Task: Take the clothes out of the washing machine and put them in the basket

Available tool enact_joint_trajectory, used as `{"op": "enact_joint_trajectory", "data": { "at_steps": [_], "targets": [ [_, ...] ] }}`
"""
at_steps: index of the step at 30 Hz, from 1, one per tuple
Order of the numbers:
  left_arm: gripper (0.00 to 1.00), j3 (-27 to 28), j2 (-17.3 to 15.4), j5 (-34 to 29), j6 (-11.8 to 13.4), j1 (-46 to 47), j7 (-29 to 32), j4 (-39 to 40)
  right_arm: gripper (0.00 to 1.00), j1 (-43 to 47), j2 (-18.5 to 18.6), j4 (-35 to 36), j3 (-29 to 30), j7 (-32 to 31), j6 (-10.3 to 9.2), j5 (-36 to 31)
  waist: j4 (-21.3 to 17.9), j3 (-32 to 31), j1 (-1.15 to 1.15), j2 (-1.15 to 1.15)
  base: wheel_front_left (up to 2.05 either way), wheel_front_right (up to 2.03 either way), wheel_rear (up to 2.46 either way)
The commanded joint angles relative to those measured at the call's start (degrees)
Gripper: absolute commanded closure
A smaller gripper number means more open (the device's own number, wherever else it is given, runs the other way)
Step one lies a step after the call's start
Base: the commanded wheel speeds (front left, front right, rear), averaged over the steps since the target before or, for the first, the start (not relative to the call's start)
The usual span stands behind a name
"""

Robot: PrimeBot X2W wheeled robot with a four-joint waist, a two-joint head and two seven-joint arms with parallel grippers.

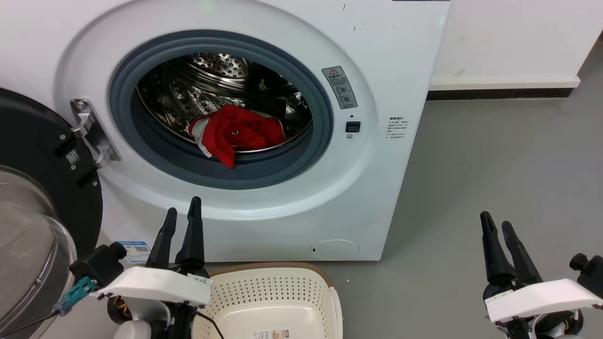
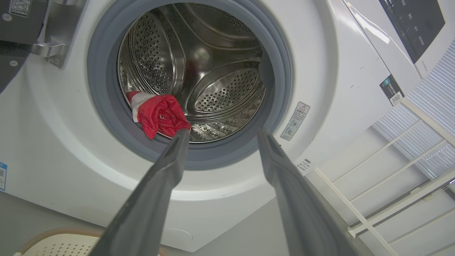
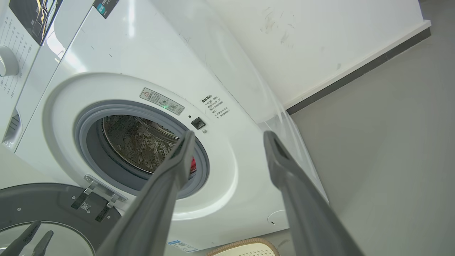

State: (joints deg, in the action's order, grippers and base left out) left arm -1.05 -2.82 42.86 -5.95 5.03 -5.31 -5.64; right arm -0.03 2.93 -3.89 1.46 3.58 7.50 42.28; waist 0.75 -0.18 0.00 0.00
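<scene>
Clothes point(image 1: 235, 134) are in no grasp yet: the left gripper point(image 1: 183, 207) and right gripper point(image 1: 495, 221) both hang low before the washing machine point(image 1: 386, 70), fingers parted and empty, the left aimed at the porthole, probably to reach in. Beside the left one stands the basket point(image 1: 273, 265), close under the opening so the drop is short, while the red garment lies bunched at the drum's front, one fold over the grey seal, the door point(image 1: 28, 141) swung wide to the left. A warning sticker point(image 1: 340, 87), a blue label point(image 1: 133, 250) with a QR code and the basket's sticker point(image 1: 269, 334) carry print too small to read.
</scene>
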Motion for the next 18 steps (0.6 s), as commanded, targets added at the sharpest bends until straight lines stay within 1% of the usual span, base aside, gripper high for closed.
{"op": "enact_joint_trajectory", "data": {
  "at_steps": [1,5,18],
  "targets": [
    [0.0,-0.15,-0.28,-2.22,0.3,1.29,-0.59,0.8,0.0,-0.16,0.01,1.13,0.03,0.21,0.0,-2.14,0.02,-0.02,0.0,0.0,0.0,0.0,0.0],
    [0.0,-0.61,-0.61,-6.06,0.83,1.28,-1.27,0.66,0.0,0.33,0.0,1.84,0.23,0.22,0.0,-5.54,0.07,-0.09,0.0,0.0,0.0,0.0,0.0],
    [0.0,-1.79,-1.47,-15.19,1.99,1.37,-3.31,-1.1,0.0,1.7,-0.02,4.0,0.83,-0.88,0.0,-15.43,0.22,-0.28,0.0,0.0,0.0,0.0,0.0]
  ]
}}
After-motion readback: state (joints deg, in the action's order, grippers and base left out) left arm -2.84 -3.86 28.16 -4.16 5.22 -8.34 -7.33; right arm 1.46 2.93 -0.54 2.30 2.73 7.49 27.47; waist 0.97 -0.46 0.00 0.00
